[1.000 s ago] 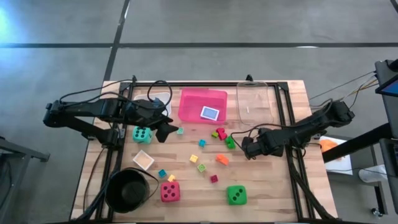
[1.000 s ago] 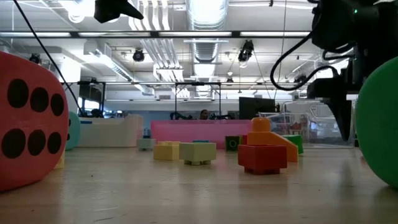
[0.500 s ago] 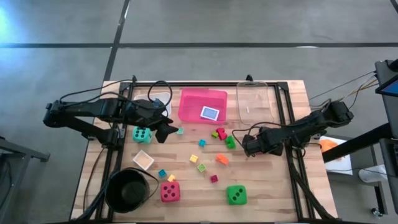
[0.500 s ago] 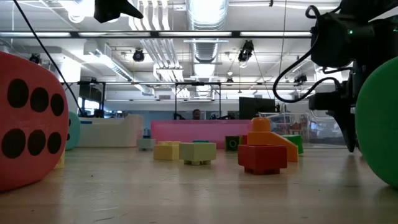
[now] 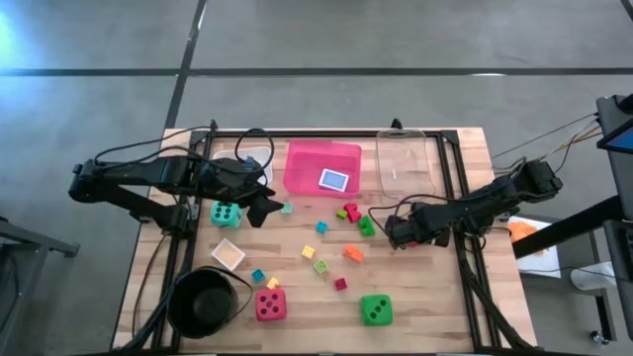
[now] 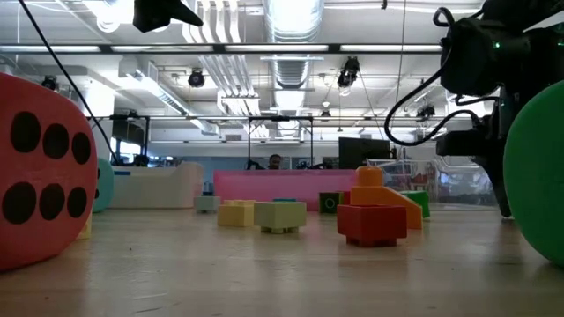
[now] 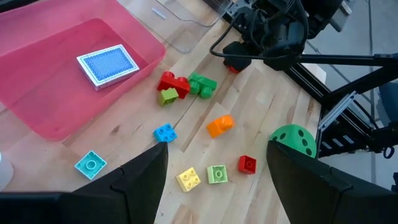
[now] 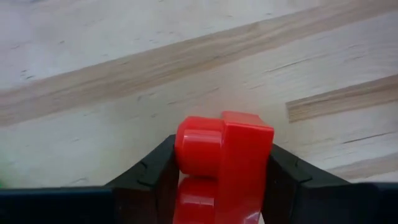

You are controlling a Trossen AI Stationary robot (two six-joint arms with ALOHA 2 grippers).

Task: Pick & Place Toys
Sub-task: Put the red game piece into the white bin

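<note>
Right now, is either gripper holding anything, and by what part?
The right gripper pinches a red block between its fingers, gripping its two opposite sides. The left gripper is open, holding nothing.

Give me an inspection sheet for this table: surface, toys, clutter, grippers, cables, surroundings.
Surface: wooden table, dark frame rails along its sides.
Toys: red die, green die, teal die; small blocks scattered mid-table; blue card in the pink tray; red block between the right gripper's fingers.
Clutter: black bowl, clear tray.
Grippers: left gripper open, hovering beside the teal die; right gripper closed on the red block, low over the table's right side.
Cables: black loops at the table's back edge and along both arms.
Surroundings: concrete floor; open room with ceiling lights beyond the table.
</note>
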